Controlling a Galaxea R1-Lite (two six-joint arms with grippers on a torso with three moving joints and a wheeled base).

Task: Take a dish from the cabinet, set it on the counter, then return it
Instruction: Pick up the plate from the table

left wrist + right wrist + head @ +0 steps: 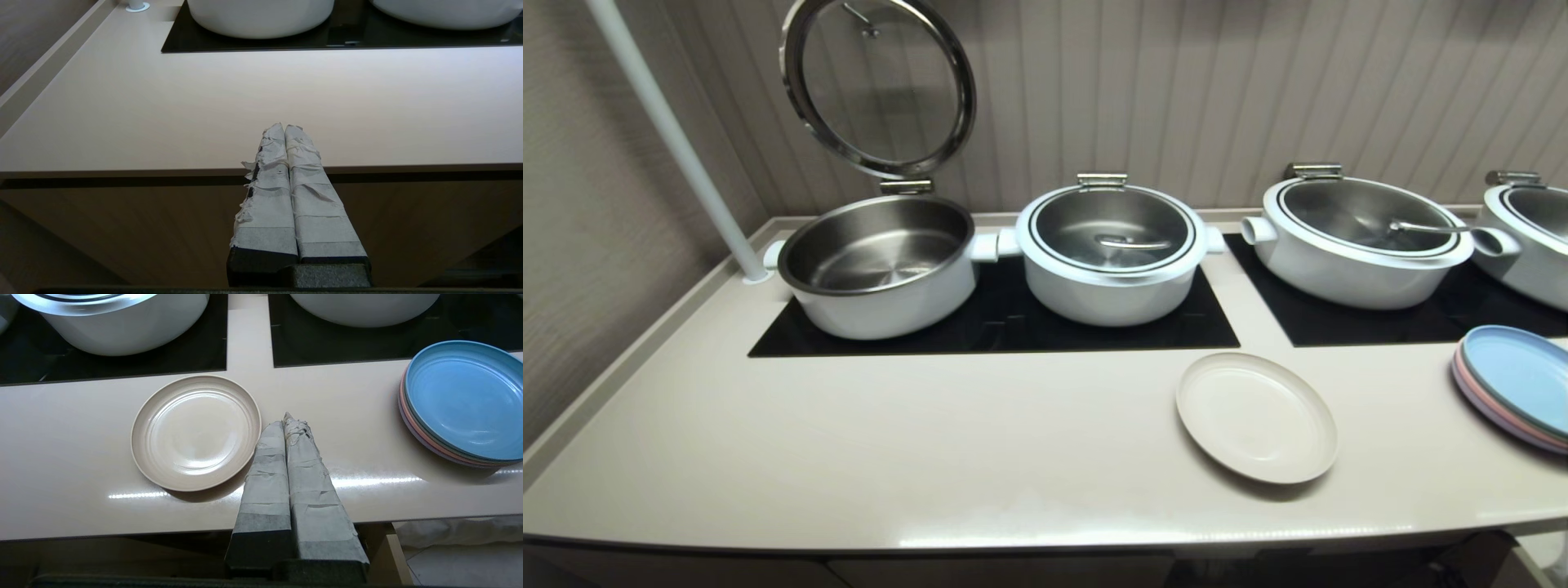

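Cream-white and round, the dish lies flat on the shiny beige desk, in front of the black glass panels. Nothing holds it. The right hand is in front of the desk, short of the dish, its taped fingers pressed together and holding nothing. The left hand is by the desk's front edge, pinched closed and empty too. Blue and pink stacked plates sit well apart from the dish. White pots stand on the glass.

cream dish flat on glossy counter, closed right gripper short of it
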